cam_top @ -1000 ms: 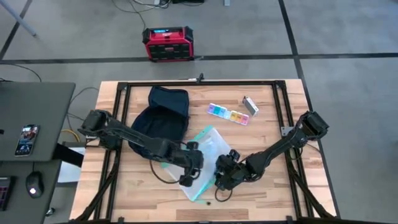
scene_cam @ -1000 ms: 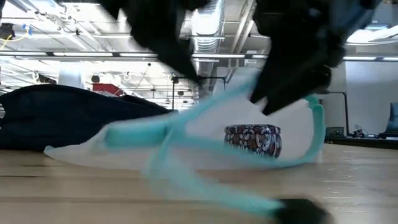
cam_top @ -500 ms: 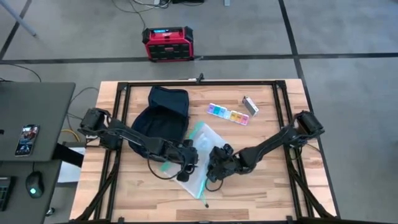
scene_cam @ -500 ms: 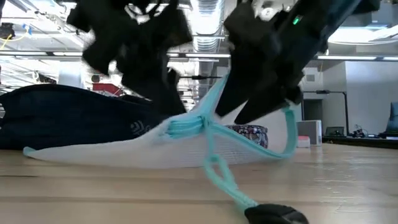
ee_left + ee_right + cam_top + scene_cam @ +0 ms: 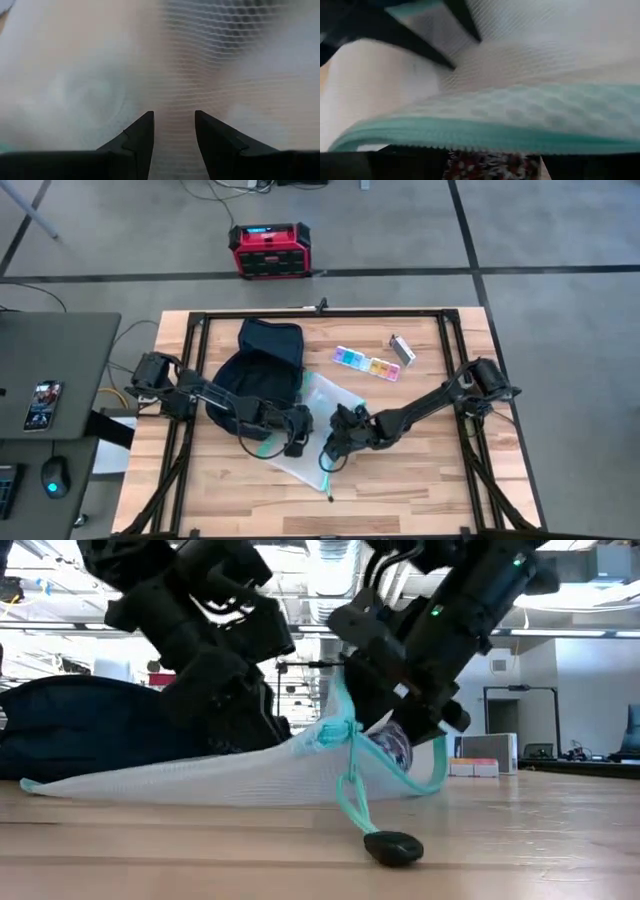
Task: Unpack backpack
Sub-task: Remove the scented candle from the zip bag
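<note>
Both grippers have slid the white mesh pouch with teal trim (image 5: pixel 318 430) closer to the soft dark navy fabric backpack (image 5: pixel 262 370), just behind the left gripper (image 5: pixel 297 436); its fingers (image 5: pixel 141 137) are spread over mesh; the right gripper (image 5: pixel 337 442) holds a patterned round tin at the pouch's teal edge, so emptying it looks imminent.

Left gripper (image 5: pixel 297 436) and right gripper (image 5: pixel 337 442) low, close together

Grey concrete floor (image 5: pixel 560 240) w/ dark seams; grey desk (image 5: pixel 50 370) beside table.
</note>
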Controlling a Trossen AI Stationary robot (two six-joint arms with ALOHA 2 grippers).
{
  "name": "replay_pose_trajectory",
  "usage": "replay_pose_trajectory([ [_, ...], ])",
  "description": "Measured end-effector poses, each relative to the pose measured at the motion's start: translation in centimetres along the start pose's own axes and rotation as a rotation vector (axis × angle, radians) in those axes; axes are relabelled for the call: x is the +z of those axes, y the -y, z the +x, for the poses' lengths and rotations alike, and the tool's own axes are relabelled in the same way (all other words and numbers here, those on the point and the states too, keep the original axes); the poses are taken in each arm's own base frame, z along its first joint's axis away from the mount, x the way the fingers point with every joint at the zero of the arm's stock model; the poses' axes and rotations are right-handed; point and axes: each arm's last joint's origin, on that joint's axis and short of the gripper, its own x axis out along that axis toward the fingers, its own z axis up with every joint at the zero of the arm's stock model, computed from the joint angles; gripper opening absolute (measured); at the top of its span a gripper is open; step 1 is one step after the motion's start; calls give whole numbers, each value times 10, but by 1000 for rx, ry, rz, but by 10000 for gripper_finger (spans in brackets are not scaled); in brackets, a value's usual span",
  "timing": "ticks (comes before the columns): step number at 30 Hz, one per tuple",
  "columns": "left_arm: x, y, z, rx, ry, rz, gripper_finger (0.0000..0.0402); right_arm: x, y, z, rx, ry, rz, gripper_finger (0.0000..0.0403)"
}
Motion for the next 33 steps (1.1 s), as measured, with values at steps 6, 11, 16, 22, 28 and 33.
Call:
replay_pose_trajectory([
  [6, -17, -4, 2, 12, -23, -28, 125, -26, -8, -10, 19, -134, -30, 255],
  [11, -21, -2, 1, -7, -33, -30, 125, -47, -12, -33, -28, -194, -37, 255],
  [16, -17, -1, 2, -30, 2, -35, 125, -64, -12, -55, -61, -277, -46, 255],
  [22, -17, -2, 2, -31, 6, -41, 125, -76, -12, -79, -97, -261, -38, 255],
  [28, -17, -1, 2, -33, 6, -61, 125, -51, -13, -92, -30, -166, -23, 255],
  [33, -16, -1, 2, -42, 7, -71, 125, -22, -6, -101, -1, -127, -12, 255],
])
